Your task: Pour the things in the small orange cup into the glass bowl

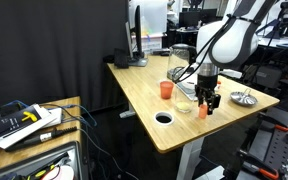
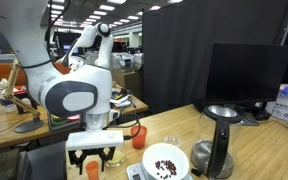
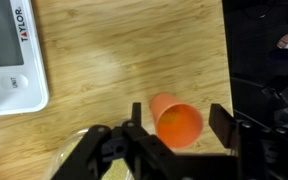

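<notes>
Small orange cup (image 3: 174, 120) stands upright on the worktop (image 3: 124, 50), between the fingers of the claw (image 3: 178, 128) and close to the worktop's edge. In the wrist view, the dark drop begins just past the finger on that side. The claw is spread: a strip of wood shows between the cup and one finger. The other finger stands just beside the cup wall, and I cannot tell whether it touches. Nothing is pinched.

Inside the cup I see only orange plastic, though the look into it is slanted. The glass bowl (image 1: 184, 106) sits near the cup, on the side away from the edge; whatever it holds is too small to make out.

The main danger, as I judge it, is the cup itself — light, narrow plastic with an edge close by. If the claw lifts off at a slant, or one finger drags on the wall, the cup could tip or skate off the worktop. A straight rise with both fingers clear of the cup would avoid that.

A sideways sweep towards the bowl could knock the glass and scatter what lies in it. And if something is in fact left in the cup, hidden from this angle, leaving it here would mean the pour is unfinished.
</notes>
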Motion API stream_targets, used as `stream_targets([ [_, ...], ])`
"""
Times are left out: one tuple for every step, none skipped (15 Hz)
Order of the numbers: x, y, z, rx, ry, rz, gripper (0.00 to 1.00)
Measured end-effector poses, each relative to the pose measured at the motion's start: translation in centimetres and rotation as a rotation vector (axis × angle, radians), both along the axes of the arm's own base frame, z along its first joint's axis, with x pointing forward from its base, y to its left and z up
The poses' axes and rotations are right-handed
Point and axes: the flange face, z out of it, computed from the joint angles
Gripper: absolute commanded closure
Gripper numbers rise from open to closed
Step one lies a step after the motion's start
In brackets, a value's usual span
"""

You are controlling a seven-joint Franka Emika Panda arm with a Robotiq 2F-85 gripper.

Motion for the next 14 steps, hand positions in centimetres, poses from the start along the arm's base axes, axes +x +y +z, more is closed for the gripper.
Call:
stream_targets([
  [0.0, -0.1, 0.0, -0.002, 0.0, 0.0, 0.0],
  [0.0, -0.2, 0.0, -0.004, 0.0, -0.001, 0.0],
  [0.0, -0.4, 0.0, -0.006, 0.0, -0.004, 0.0],
  [0.0, -0.7, 0.1, -0.008, -0.001, -0.007, 0.0],
  [0.0, -1.0, 0.2, -0.012, -0.002, -0.011, 0.0],
  [0.0, -1.3, 0.3, -0.018, -0.006, -0.017, 0.0],
  [0.0, -1.6, 0.7, -0.027, -0.012, -0.027, 0.0],
  [0.0, -1.9, 1.2, -0.034, -0.018, -0.03, 0.0],
  [-0.1, -2.1, 1.8, -0.038, -0.019, -0.03, 0.0],
  [-0.3, -2.2, 2.5, -0.041, -0.019, -0.03, 0.0],
  [-0.5, -2.3, 3.0, -0.042, -0.018, -0.029, 0.0],
  [-0.7, -2.3, 3.2, -0.043, -0.019, -0.029, 0.0],
  [-0.8, -2.3, 3.2, -0.043, -0.018, -0.029, 0.0],
  [-0.9, -2.3, 3.1, -0.043, -0.016, -0.029, 0.0],
])
